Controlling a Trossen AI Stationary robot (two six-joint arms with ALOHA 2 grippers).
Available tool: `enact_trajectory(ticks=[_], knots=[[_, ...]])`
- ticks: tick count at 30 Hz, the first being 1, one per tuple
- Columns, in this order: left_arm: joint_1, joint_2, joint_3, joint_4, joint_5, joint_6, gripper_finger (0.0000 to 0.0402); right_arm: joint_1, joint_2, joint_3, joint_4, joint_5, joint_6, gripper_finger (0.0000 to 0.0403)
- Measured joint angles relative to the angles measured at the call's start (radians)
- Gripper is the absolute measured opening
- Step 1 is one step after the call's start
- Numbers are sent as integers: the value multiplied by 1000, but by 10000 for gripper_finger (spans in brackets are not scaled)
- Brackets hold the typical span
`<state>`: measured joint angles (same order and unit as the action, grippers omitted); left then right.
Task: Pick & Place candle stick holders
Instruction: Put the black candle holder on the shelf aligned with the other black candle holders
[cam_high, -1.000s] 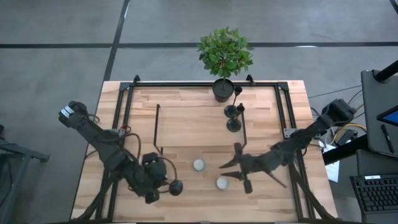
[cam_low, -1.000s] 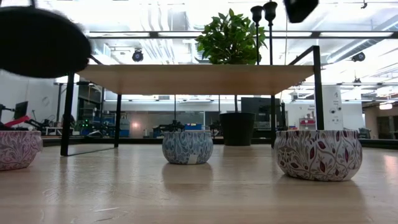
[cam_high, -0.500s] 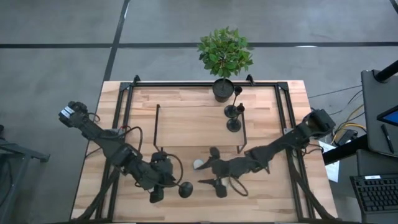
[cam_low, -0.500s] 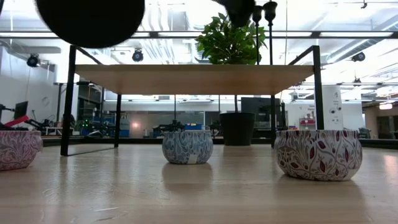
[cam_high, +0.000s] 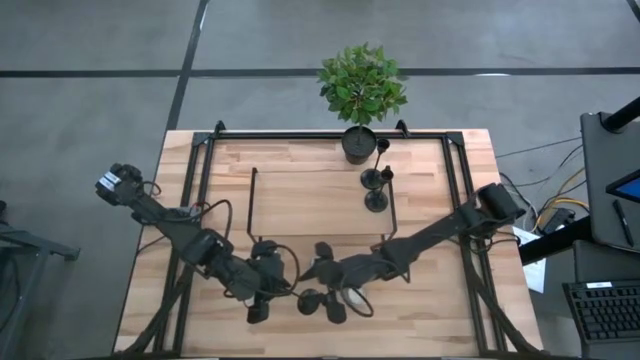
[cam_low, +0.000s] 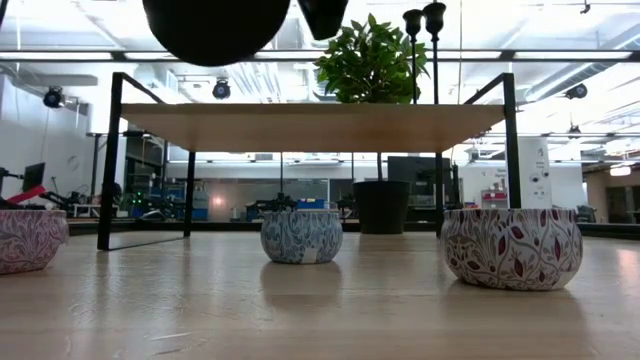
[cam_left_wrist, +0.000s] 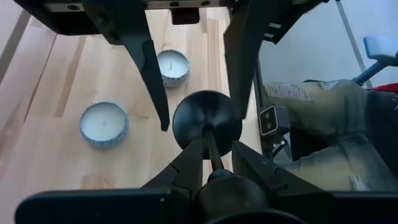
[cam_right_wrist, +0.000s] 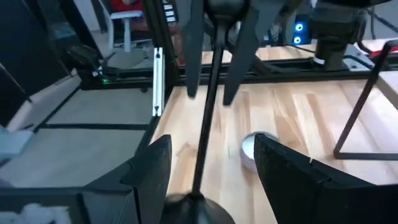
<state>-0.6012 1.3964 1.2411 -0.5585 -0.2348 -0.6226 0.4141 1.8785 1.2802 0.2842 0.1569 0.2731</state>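
Left end effector (cam_left_wrist: 211, 165) clamped on stem of candle stick holder (cam_left_wrist: 207, 120), held above tabletop (cam_high: 300, 190) near front edge; right end effector (cam_right_wrist: 208, 155) spread open around that stem

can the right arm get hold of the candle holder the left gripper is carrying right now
Probably yes. The right gripper is open, with the held candle holder stem already between its fingers; nothing blocks it, and the left gripper grips the other end.

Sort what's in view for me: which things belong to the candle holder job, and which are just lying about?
Job: holder held by left gripper, right gripper open around its stem; second holder and third holder on the shelf.
Lying about: near tealight, far tealight, plant.
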Motion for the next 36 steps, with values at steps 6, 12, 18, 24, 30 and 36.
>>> enact_trajectory(ticks=[6, 12, 18, 24, 30, 36], knots=[[8, 7, 0, 10, -1, 20, 78, -8, 41, 51, -29, -9, 30, 219], [19, 11, -2, 9, 2, 21, 78, -21, 83, 107, -83, -63, 64, 218], [18, 11, -2, -1, 38, 22, 78, -25, 80, 127, -141, -63, 68, 199], [18, 11, -2, 10, 35, 24, 78, -30, 81, 141, -159, -79, 68, 159], [18, 11, -2, 15, 32, 26, 78, -34, 81, 140, -174, -91, 66, 101], [18, 11, -2, 24, 27, 27, 78, -35, 81, 140, -174, -114, 56, 21]])
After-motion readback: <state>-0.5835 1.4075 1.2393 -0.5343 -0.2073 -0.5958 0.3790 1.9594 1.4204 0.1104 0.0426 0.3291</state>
